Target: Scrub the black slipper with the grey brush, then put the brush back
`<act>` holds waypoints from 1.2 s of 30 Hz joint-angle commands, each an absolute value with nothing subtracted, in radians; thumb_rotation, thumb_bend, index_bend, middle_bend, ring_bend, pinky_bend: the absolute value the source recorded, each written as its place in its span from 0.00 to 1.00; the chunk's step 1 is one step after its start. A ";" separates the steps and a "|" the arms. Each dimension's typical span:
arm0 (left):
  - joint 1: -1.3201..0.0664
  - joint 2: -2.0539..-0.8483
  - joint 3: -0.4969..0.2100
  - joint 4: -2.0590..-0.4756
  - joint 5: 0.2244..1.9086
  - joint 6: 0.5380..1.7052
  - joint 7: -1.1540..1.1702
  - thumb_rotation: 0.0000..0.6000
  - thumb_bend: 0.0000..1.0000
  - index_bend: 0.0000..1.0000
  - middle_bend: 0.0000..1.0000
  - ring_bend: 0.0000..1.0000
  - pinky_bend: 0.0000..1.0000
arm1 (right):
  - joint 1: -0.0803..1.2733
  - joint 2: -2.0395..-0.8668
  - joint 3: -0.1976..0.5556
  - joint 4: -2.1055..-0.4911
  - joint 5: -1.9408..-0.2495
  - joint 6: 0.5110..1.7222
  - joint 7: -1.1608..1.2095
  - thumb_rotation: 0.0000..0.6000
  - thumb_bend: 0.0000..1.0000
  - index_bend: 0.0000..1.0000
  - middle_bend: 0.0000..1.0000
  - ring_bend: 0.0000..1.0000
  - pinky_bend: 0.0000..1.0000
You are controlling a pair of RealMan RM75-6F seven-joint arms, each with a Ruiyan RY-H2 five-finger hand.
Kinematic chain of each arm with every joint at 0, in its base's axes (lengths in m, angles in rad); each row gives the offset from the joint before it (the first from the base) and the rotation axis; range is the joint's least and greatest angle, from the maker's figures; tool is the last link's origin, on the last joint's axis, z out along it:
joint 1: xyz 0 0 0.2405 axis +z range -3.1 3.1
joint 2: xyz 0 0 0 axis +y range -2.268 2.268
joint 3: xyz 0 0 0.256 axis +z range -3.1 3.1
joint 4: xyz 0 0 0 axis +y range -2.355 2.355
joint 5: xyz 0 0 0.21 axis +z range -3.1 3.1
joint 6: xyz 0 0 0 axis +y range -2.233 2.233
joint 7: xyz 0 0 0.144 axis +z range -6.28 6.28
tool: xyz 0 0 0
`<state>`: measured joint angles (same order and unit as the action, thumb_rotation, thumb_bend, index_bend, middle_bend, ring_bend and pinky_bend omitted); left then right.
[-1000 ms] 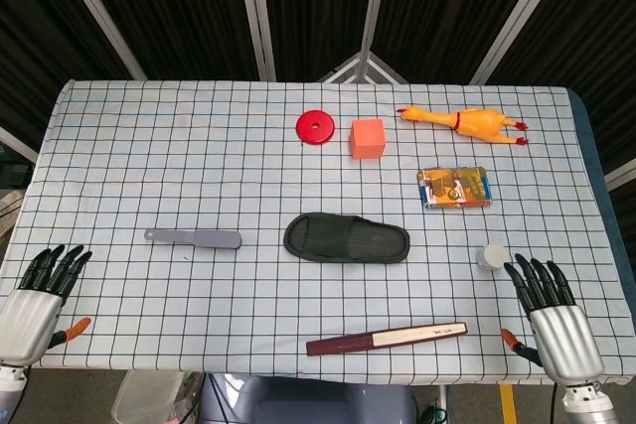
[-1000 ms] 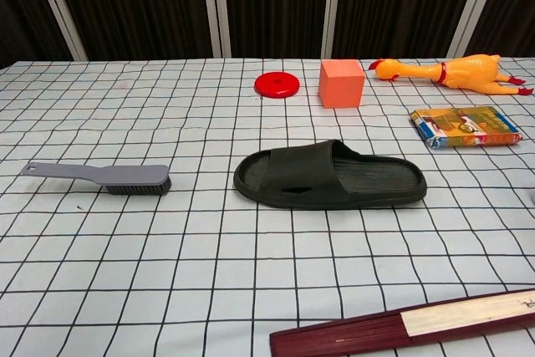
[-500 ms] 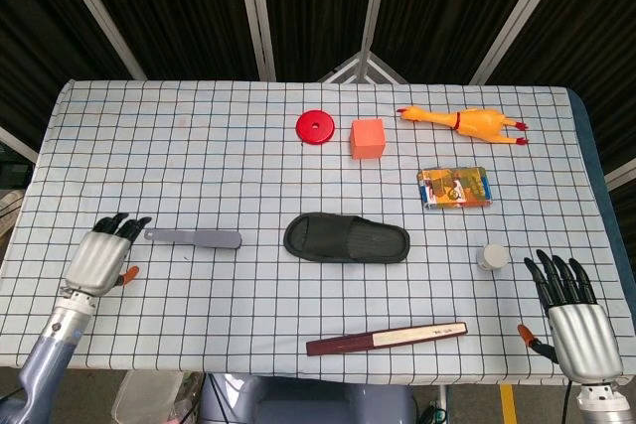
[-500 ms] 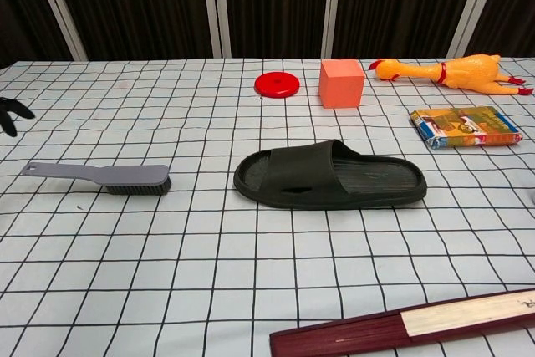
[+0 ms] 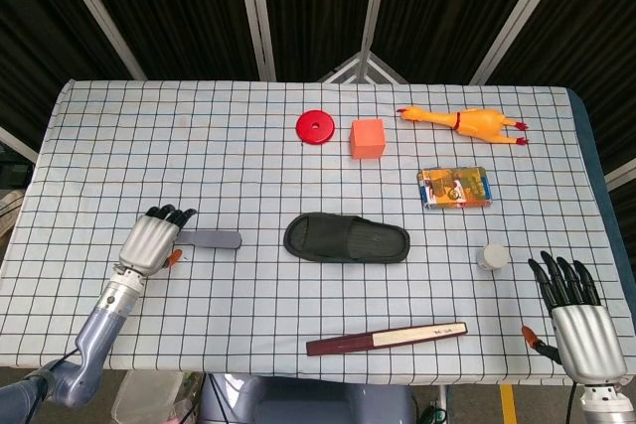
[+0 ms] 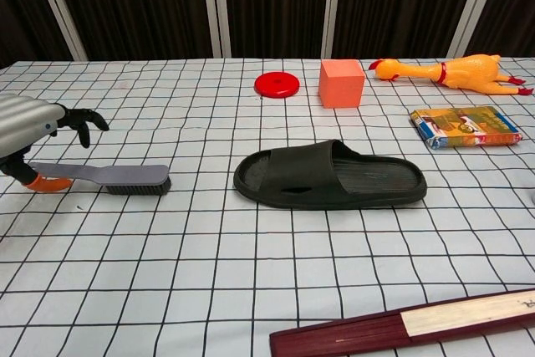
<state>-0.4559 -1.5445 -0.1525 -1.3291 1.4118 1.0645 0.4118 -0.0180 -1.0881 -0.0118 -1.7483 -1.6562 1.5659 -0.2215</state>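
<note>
Left hand hovered open over the brush handle (nothing gripped); right hand open, empty; slipper mid-table.

grey brush flat, black slipper upright

Bright even overhead light, soft short shadows, sharp focus.

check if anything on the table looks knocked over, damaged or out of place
Nothing stands out. The slipper lies flat, sole down, mid-table, and the brush lies flat to its left with the left robot hand over its handle end. The rubber chicken lies on its side, intact.
</note>
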 commanded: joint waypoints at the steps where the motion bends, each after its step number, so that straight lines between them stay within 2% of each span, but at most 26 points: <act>1: -0.471 -1.563 -0.148 -1.316 1.400 1.053 0.438 1.00 0.30 0.21 0.33 0.23 0.29 | -0.020 -1.087 -0.011 -1.750 -1.658 1.570 -0.220 1.00 0.24 0.00 0.00 0.00 0.00; 9: -0.497 -1.584 -0.151 -1.313 1.367 1.036 0.457 1.00 0.35 0.23 0.34 0.24 0.29 | -0.015 -1.081 -0.014 -1.752 -1.657 1.556 -0.220 1.00 0.24 0.00 0.00 0.00 0.00; 36: -0.558 -1.619 -0.128 -1.304 1.323 0.999 0.472 1.00 0.37 0.23 0.35 0.25 0.31 | -0.013 -1.073 -0.014 -1.766 -1.646 1.546 -0.220 1.00 0.24 0.00 0.00 0.00 0.00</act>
<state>-0.5555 -1.6180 -0.1290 -1.3055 1.3252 1.0017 0.4698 -0.0127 -1.0732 -0.0144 -1.7657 -1.6457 1.5463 -0.2200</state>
